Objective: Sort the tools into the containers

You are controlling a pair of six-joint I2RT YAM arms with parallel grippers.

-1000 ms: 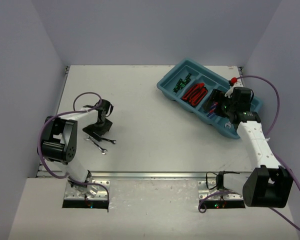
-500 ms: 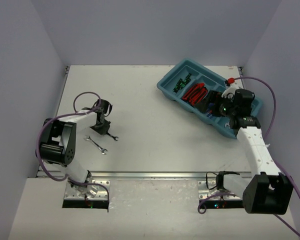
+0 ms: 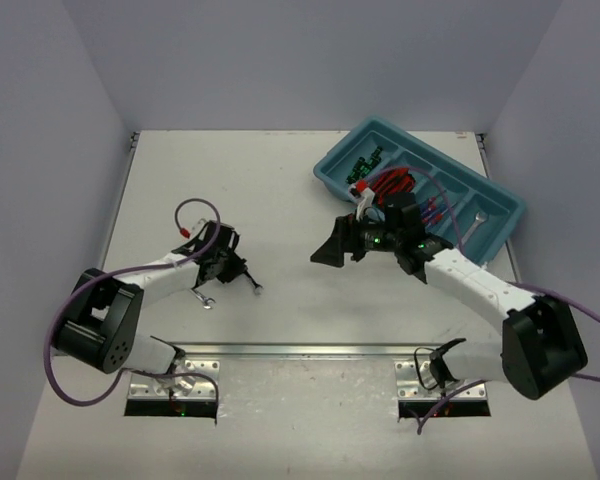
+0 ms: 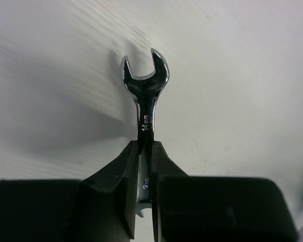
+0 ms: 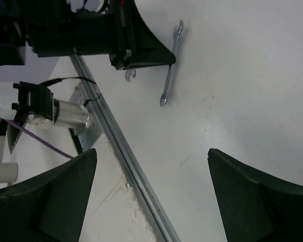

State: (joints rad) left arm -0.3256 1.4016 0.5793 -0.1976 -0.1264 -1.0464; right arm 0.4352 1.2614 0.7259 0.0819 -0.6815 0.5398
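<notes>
My left gripper (image 3: 230, 268) is shut on a silver wrench (image 4: 145, 85), gripping its shank; the open-end head sticks out ahead of the fingers, low over the white table. It also shows in the right wrist view (image 5: 170, 65). A second silver wrench (image 3: 205, 298) lies on the table beside it. My right gripper (image 3: 328, 252) is open and empty over the table's middle, facing the left gripper. The teal tray (image 3: 500, 205) at the back right holds black-and-green screwdrivers (image 3: 365, 163), red-handled pliers (image 3: 390, 183), blue-and-red screwdrivers (image 3: 432, 210) and a wrench (image 3: 473, 222).
Grey walls close in the table on three sides. A metal rail (image 3: 310, 350) runs along the near edge by the arm bases. Purple cables (image 3: 190, 205) loop off both arms.
My right arm has swung from over the tray out to the table's middle, toward the left arm. My left gripper has moved right with one wrench, away from the other.
</notes>
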